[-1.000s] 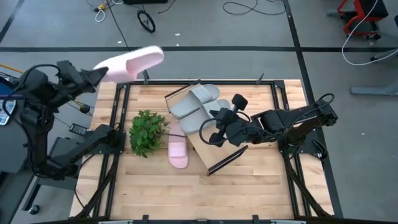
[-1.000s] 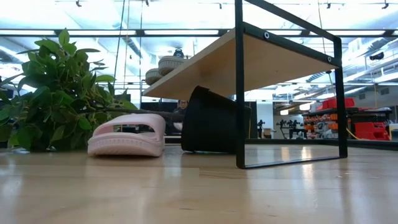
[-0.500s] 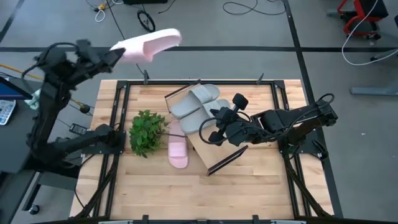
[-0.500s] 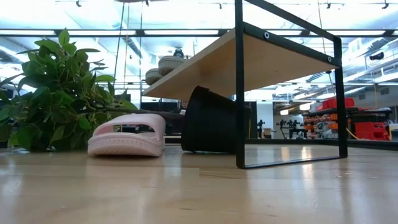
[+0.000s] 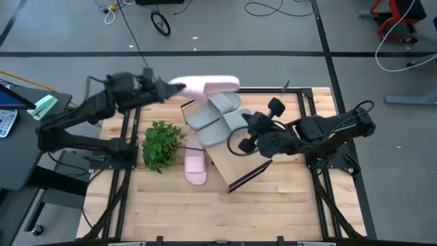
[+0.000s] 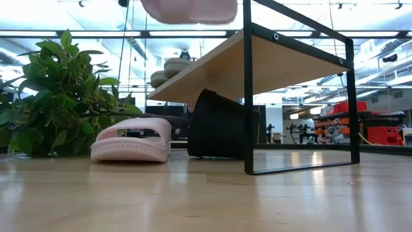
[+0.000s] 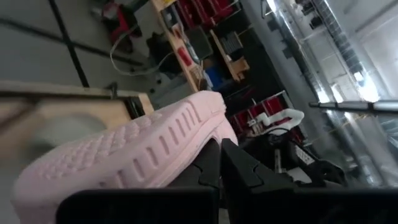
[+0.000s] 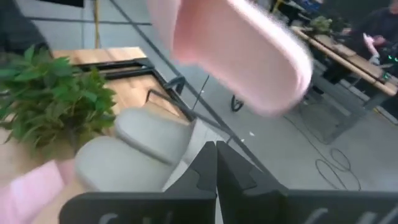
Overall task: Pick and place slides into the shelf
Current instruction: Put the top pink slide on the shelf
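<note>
1. Left gripper [image 5: 166,89]: I have it clamped on one end of a pink slide [image 5: 206,85], held in the air over the table's far edge, just beyond the shelf [image 5: 235,160].
2. Right gripper [image 5: 240,141]: fingers pressed together, holding nothing, above the shelf board next to the grey pair.
3. Two grey slides [image 5: 215,116]: side by side on the shelf's far end.
4. Second pink slide [image 5: 194,166]: flat on the table [image 5: 164,205], between the plant [image 5: 161,145] and the shelf, partly under the board.
</note>
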